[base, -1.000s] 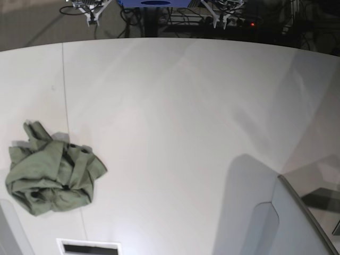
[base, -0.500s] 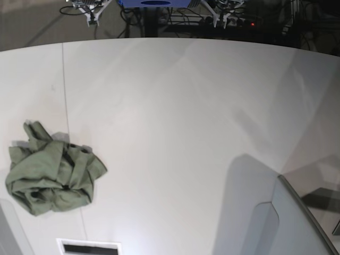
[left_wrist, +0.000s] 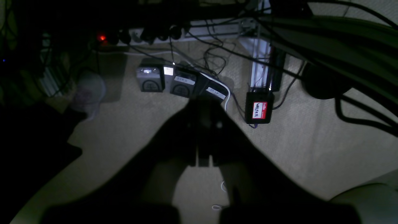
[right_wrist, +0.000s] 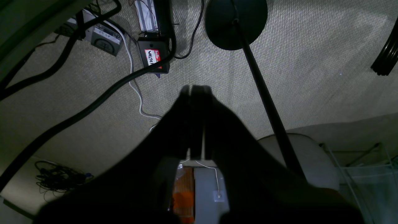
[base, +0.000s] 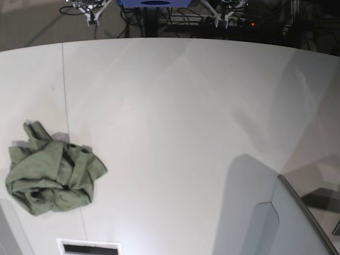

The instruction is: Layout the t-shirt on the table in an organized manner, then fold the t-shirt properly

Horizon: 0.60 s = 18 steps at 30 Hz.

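I see the t-shirt [base: 52, 177] crumpled in a heap near the table's [base: 180, 133] near left corner. Both wrist cameras look down at carpet. The left gripper's [left_wrist: 203, 107] fingers are pressed together, empty; the right gripper's [right_wrist: 196, 91] likewise.
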Available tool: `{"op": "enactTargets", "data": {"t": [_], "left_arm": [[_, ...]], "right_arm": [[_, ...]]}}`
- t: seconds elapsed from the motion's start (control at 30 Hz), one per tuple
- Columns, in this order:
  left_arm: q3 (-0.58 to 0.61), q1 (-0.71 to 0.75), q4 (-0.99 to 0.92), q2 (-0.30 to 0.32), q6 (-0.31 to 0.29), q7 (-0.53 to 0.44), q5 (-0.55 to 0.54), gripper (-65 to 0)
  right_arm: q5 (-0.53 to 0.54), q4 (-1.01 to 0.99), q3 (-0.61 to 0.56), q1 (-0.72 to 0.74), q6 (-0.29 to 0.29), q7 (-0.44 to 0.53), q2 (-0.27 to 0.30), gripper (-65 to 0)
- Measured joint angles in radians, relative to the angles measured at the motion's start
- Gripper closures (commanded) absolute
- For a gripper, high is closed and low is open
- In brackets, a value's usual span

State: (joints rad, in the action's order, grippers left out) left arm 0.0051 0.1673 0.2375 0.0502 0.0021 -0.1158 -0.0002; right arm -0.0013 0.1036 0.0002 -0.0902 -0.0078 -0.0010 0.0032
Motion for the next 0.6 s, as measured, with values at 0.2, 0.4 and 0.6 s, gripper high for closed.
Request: {"op": "enactTargets", "data": {"t": [0.2, 0.4, 0.6], "left_arm": [[0.000, 0.003, -0.002, 0.023, 0.002, 0.001, -0.002, 0.0], [0.004, 0.113, 0.112, 0.032, -0.002, 0.003, 0.000, 0.0], [-0.008, 0.315, 0.440, 0.092, 0.008, 0.008, -0.005, 0.0]], "right_arm": [[0.000, 0.000, 0.000, -0.003, 0.000, 0.000, 0.000, -0.2], [0.000, 0.150, 0.003, -0.087, 0.000, -0.174, 0.000, 0.0], [0.003, 0.892, 0.003, -0.439, 0.000, -0.468, 0.013, 0.0]]}}
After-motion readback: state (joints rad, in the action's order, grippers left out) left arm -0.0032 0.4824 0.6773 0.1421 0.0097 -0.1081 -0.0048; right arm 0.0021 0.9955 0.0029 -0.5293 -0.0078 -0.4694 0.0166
